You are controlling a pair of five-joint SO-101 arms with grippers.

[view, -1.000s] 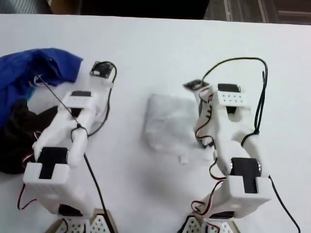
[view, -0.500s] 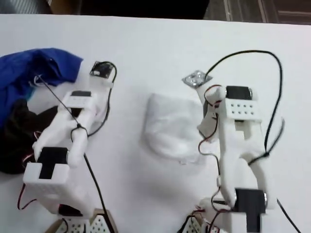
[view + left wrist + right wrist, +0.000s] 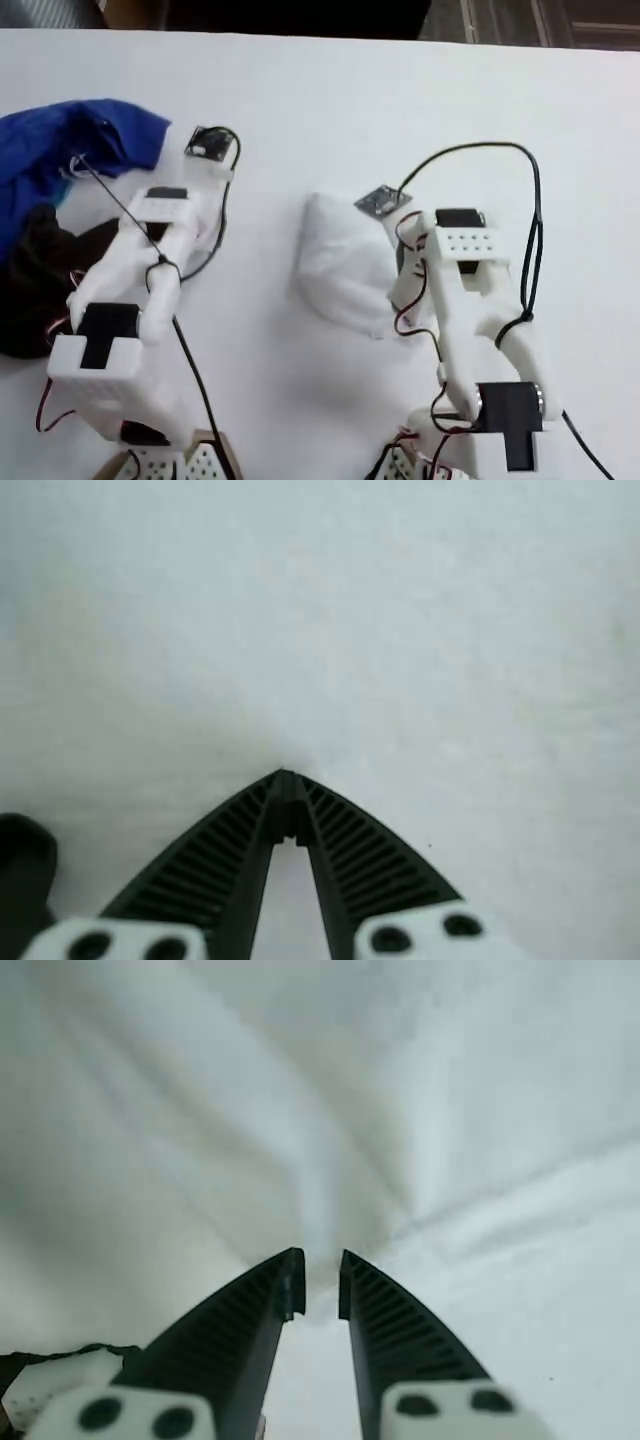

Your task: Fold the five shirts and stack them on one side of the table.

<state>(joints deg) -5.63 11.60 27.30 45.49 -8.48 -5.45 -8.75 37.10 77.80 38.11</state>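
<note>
Right wrist view, right gripper (image 3: 315, 1268) open over white shirt (image 3: 450, 1110) — creased

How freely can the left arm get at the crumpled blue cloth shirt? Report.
Probably yes: the left gripper is shut over the bare white table, the blue shirt lies close beside it, and nothing stands between them.

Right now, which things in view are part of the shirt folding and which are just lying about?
Job: white shirt, under the open right gripper; blue shirt and black shirt, heaped side by side; left gripper, shut over the table.
Lying about: black cable trailing from the left arm.
</note>
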